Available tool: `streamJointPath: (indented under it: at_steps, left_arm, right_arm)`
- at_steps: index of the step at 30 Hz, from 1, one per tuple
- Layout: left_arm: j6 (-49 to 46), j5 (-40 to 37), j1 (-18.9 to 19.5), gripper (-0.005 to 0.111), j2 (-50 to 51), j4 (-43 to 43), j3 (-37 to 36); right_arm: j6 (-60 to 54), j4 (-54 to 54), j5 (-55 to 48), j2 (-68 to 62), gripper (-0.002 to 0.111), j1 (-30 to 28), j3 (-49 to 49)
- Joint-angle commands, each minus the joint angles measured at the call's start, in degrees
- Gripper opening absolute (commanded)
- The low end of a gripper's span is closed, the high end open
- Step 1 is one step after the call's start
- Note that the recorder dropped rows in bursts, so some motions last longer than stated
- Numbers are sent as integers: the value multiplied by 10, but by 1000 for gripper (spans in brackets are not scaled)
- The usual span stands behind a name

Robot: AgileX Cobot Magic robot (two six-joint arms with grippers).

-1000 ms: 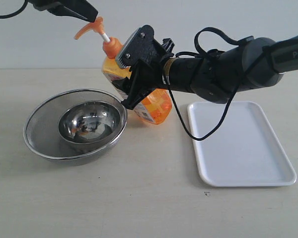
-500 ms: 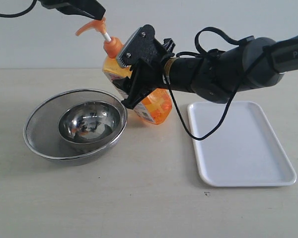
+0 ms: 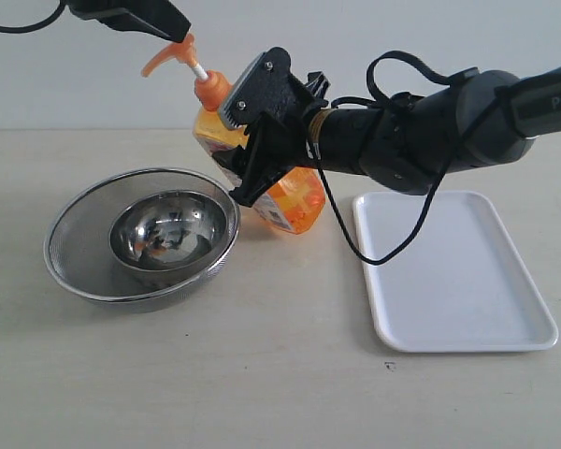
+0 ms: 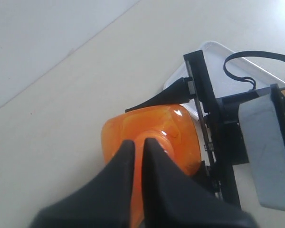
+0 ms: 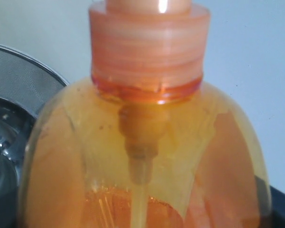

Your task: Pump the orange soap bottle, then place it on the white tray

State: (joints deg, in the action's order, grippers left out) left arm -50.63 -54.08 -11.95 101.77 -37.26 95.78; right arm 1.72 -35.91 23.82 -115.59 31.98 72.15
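Arms meet at the orange soap bottle [image 3: 294, 201], which tilts toward the steel bowl [image 3: 173, 229] near the middle of the worktop [image 3: 262, 374]. The right arm stretches level from the right edge, right hand [image 3: 234, 157] clamped around the bottle's body. The left hand [image 3: 173, 28] slants down from above the left side, 2 fingers pressed together, tips at the pump head [image 3: 168, 54]. The white tray [image 3: 453, 271] lies near the right edge.

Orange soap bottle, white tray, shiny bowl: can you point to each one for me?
orange soap bottle [image 3: 299, 201]: exterior view, on its lower body.
white tray [image 3: 467, 281]: exterior view, on its bare floor.
shiny bowl [image 3: 168, 234]: exterior view, on its inner wall.
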Motion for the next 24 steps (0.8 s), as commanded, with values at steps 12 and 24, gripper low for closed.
streamJointPath:
  at_steps: [12,24]
  left_arm:
    - [6,-14,-5,5,6,15,-26]
    - [1,-10,-6,5,15,1,-38]
  right_arm:
    - [-3,-4,20,7,0,0,5]
    - [-3,-4,24,7,0,0,5]
